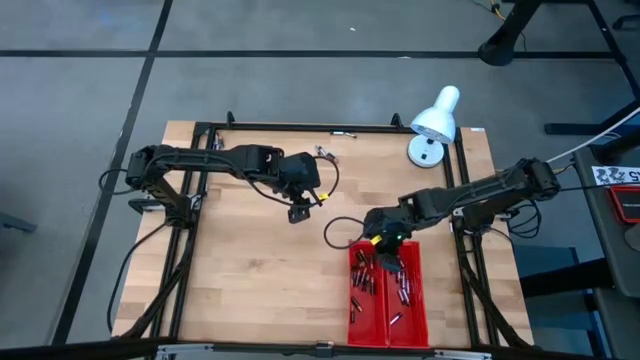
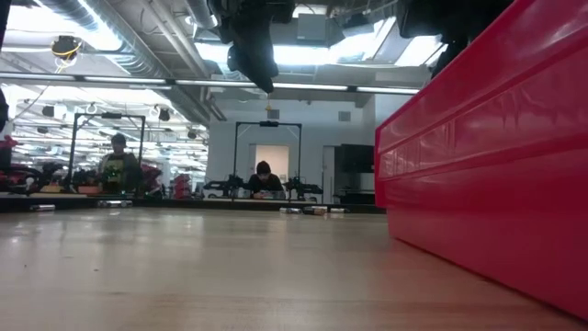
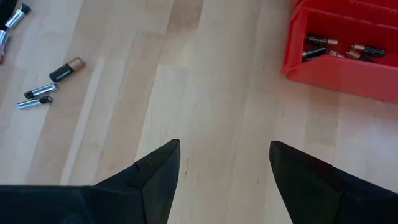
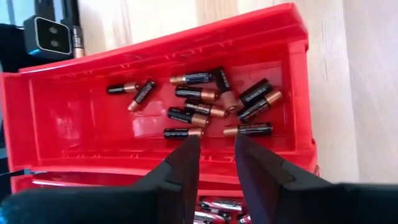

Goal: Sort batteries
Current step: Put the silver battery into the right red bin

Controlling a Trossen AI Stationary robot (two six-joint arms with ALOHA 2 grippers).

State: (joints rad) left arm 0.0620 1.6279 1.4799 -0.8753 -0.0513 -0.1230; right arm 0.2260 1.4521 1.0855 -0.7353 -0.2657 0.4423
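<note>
A red tray [image 1: 415, 300] with two long compartments stands at the table's near right. In the right wrist view one compartment [image 4: 74, 118] holds several black-and-copper batteries [image 4: 198, 94]. The compartment beside it holds silvery batteries [image 4: 214, 204]. My right gripper [image 4: 216, 142] hovers over the tray's far end [image 1: 385, 252], fingers a little apart with nothing between them. My left gripper [image 1: 298, 212] hangs open over bare wood at the table's middle [image 3: 224, 146]. A few loose batteries [image 3: 65, 70] lie flat on the table near its far edge [image 1: 325, 153].
A white desk lamp [image 1: 435, 122] stands at the far right corner. Black frame rails [image 1: 185, 250] run along the table's left and right sides. The low view shows the tray's red wall [image 2: 487, 156] close by and people [image 2: 264, 179] at benches far behind.
</note>
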